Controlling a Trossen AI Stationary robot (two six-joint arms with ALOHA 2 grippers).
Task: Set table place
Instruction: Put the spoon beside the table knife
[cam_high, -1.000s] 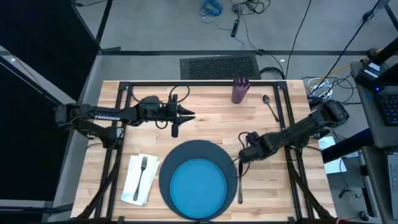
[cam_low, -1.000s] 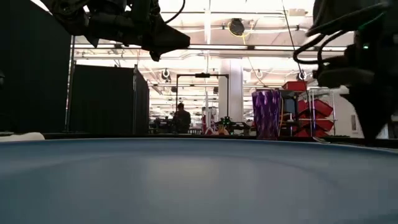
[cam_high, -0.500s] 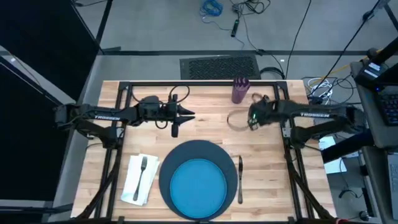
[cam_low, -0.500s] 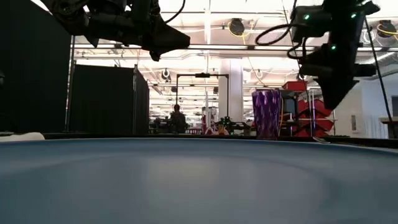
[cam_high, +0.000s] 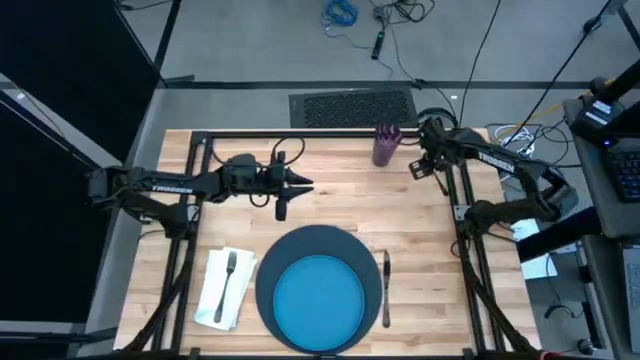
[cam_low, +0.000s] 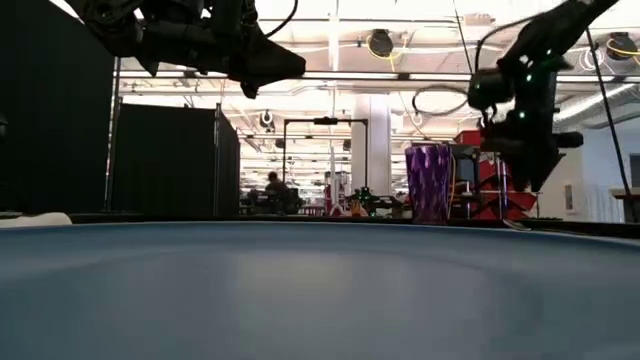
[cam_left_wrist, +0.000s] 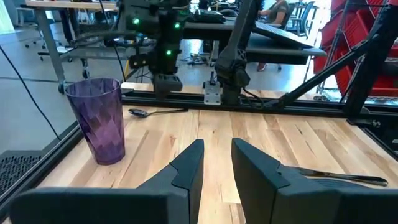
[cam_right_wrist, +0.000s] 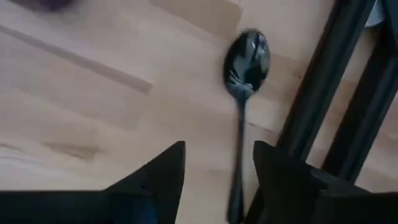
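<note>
The dark grey charger (cam_high: 275, 262) lies at the table's near middle with the blue plate (cam_high: 320, 297) on it. A white napkin (cam_high: 222, 290) with the fork (cam_high: 229, 272) on top lies left of it, and the knife (cam_high: 386, 288) lies right of it. The purple cup (cam_high: 386, 145) stands at the far edge. My right gripper (cam_high: 416, 165) hovers open just right of the cup, fingers pointing down over the spoon (cam_right_wrist: 244, 81), whose handle (cam_right_wrist: 239, 155) runs between them. My left gripper (cam_high: 303, 185) waits left of centre above the table, slightly open, holding nothing.
The black metal frame (cam_high: 330, 135) runs along the table's far edge and down both sides; one bar (cam_right_wrist: 323, 93) passes close beside the spoon. Bare wood (cam_high: 340, 200) lies between the cup and the charger.
My right gripper has left the knife beside the charger and swung toward the table's far edge, passing the bare middle and ending over the spoon next to the cup. The knife stays where it lay.
</note>
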